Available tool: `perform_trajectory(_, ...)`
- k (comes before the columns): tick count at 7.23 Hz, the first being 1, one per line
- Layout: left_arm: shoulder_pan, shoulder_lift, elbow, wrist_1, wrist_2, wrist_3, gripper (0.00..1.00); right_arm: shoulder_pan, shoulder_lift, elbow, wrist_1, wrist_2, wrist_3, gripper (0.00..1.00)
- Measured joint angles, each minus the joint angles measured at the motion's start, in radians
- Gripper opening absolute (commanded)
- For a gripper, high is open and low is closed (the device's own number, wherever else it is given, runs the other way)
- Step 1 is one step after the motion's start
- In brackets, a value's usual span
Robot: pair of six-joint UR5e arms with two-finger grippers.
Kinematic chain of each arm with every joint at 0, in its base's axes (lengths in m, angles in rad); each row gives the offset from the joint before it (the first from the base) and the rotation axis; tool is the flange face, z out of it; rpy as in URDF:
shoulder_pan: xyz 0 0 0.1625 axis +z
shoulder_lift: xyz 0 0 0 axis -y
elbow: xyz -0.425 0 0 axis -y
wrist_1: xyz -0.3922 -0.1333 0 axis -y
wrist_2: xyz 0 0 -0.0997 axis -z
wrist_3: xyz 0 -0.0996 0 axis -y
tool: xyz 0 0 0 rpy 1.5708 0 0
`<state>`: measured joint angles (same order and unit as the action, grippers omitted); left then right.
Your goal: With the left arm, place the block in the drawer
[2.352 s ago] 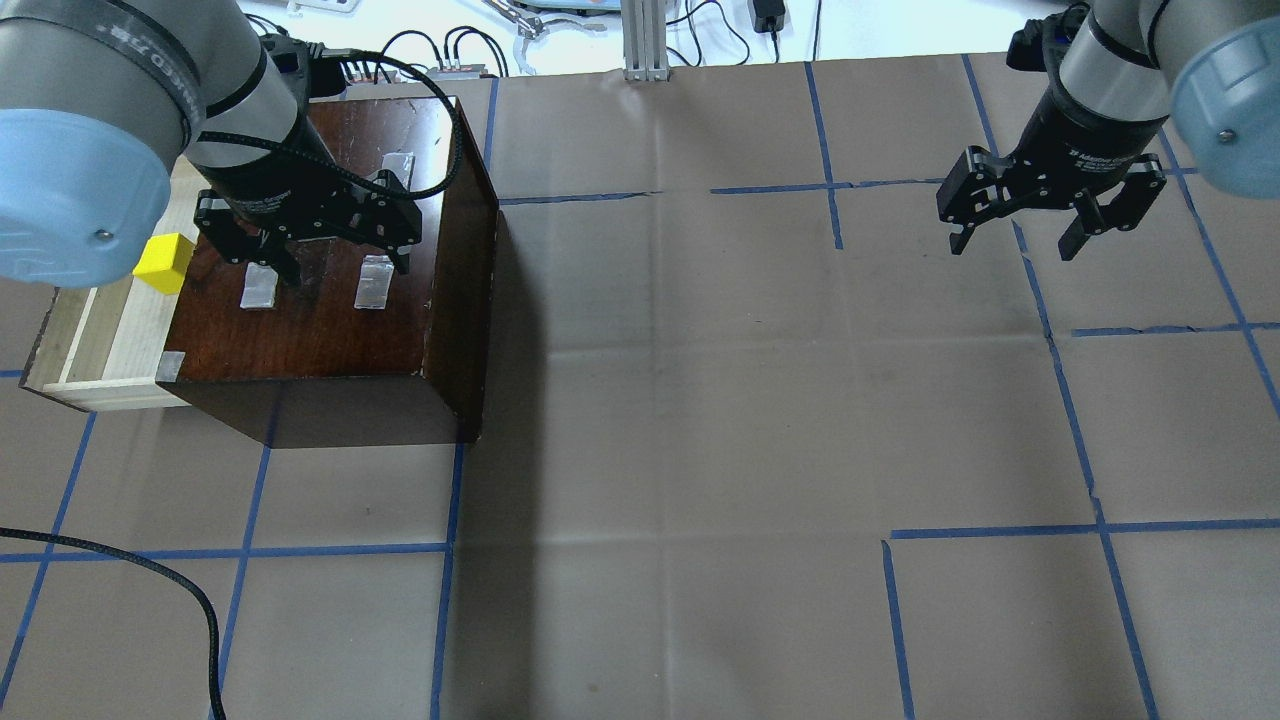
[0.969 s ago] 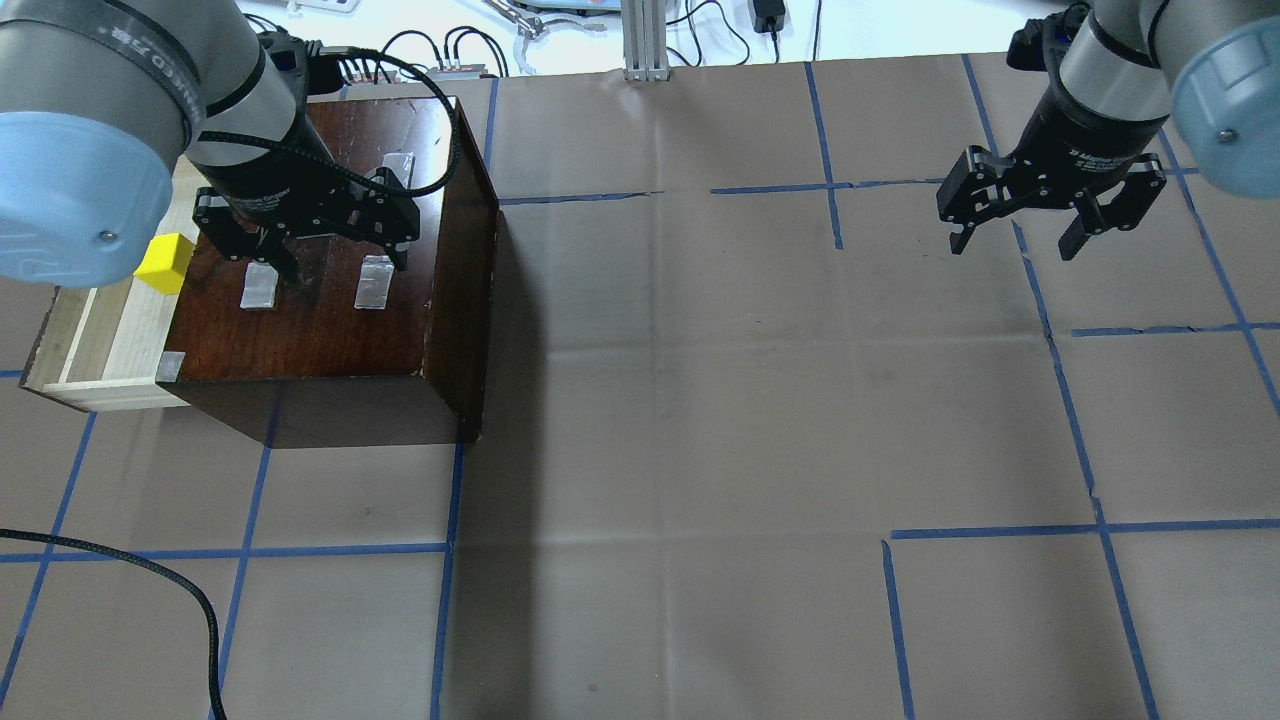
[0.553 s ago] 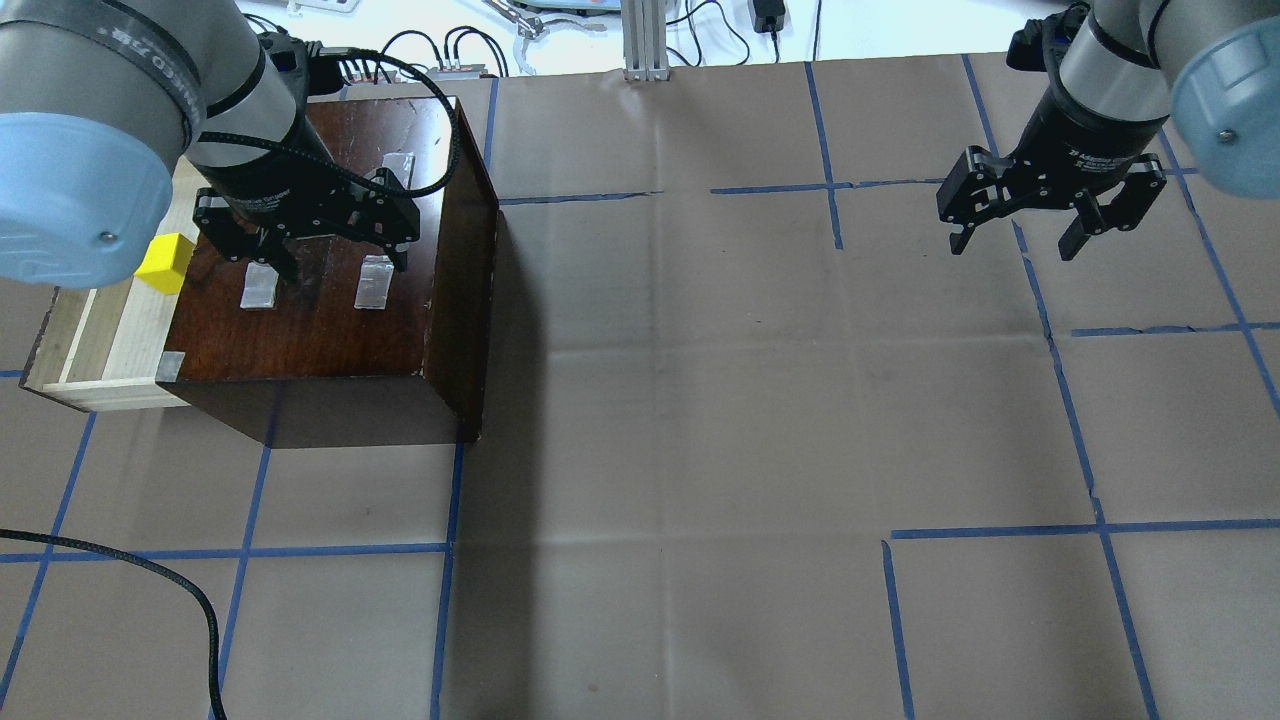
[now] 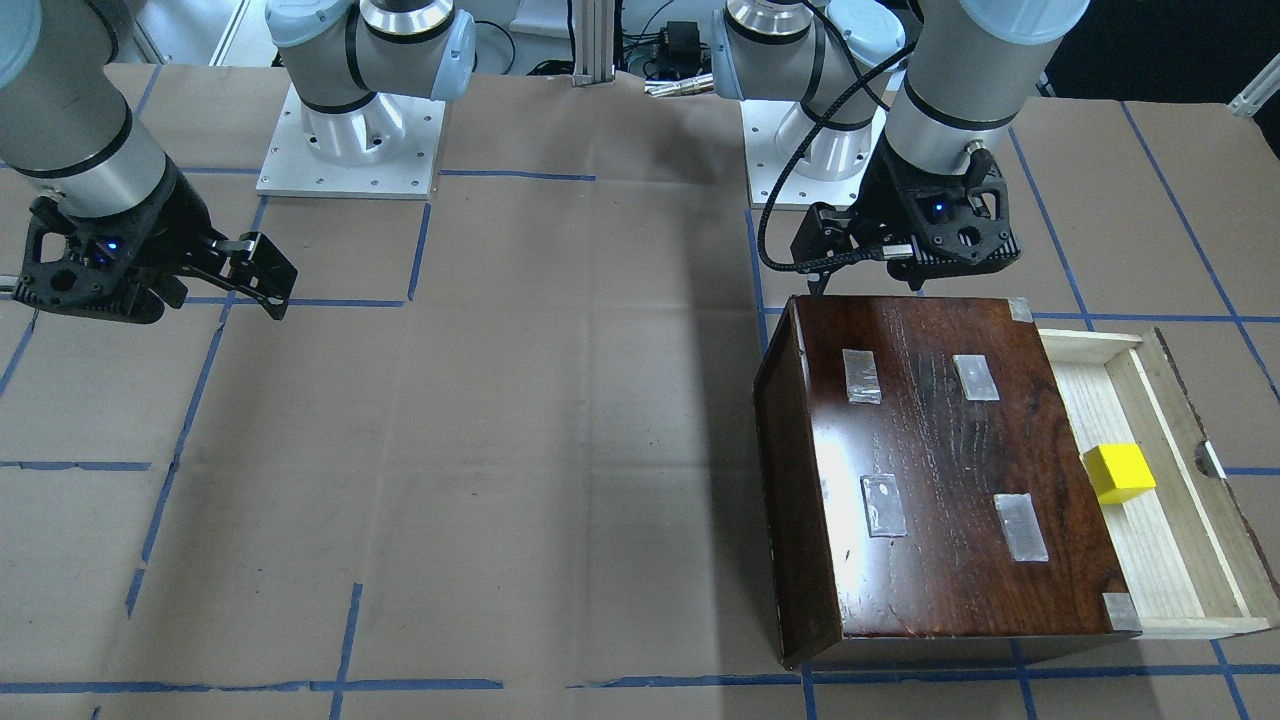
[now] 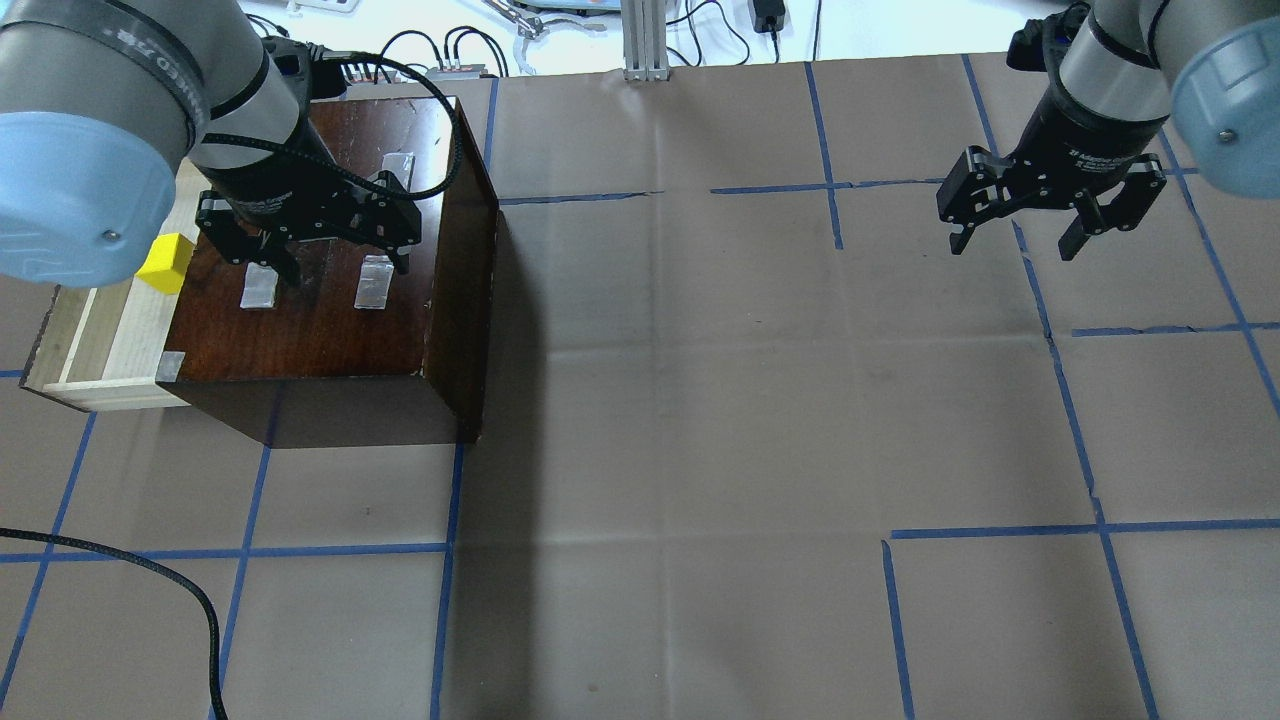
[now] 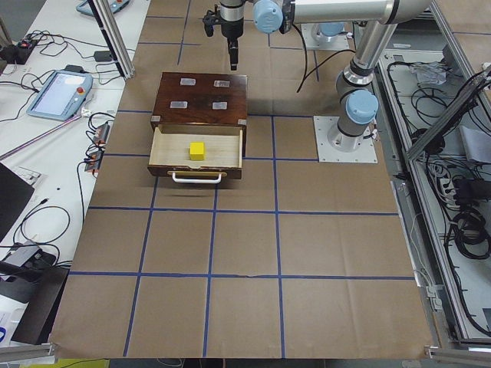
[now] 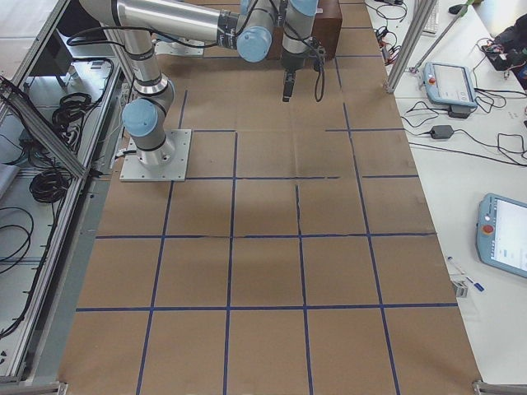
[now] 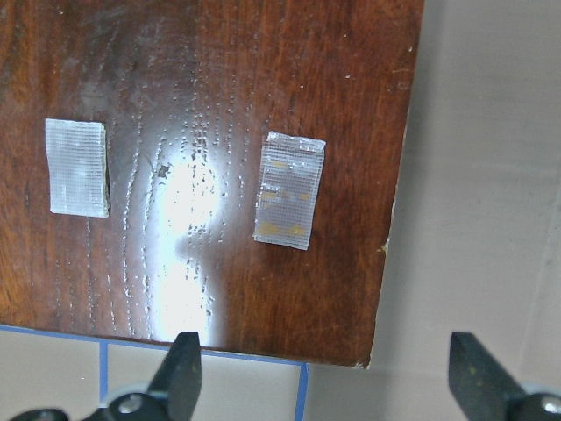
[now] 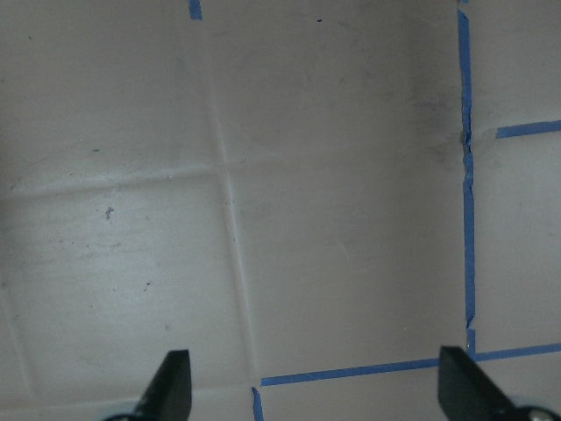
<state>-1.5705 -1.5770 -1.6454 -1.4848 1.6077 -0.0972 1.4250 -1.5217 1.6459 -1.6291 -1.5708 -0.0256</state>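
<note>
The yellow block [image 4: 1120,473] lies in the open pale wood drawer [image 4: 1150,560], which is pulled out of the dark brown box [image 4: 940,480]. In the overhead view the block [image 5: 165,263] shows partly under my left arm's elbow cap, in the drawer [image 5: 110,340]. My left gripper [image 5: 343,272] is open and empty, hovering above the box top [image 5: 320,320] near its robot-side edge. The left wrist view shows the gripper [image 8: 324,360] over the box top [image 8: 219,132] and its corner. My right gripper [image 5: 1012,248] is open and empty above the bare table, far to the right.
Several clear tape patches [image 4: 880,505] sit on the box top. A black cable [image 5: 150,570] loops over the table's near left. An aluminium post [image 5: 645,40] and loose wires stand at the far edge. Blue tape lines [image 5: 1070,420] grid the brown paper cover.
My left arm has stayed still over the box. The block stays in the drawer, and both grippers stay open.
</note>
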Motion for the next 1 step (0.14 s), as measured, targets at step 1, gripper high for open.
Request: perform_trajectory(1, 0.0, 0.0, 0.0, 0.003, 0.0, 0.001, 0.99, 0.0, 0.0, 0.0, 0.0, 0.0, 0.0, 1.0)
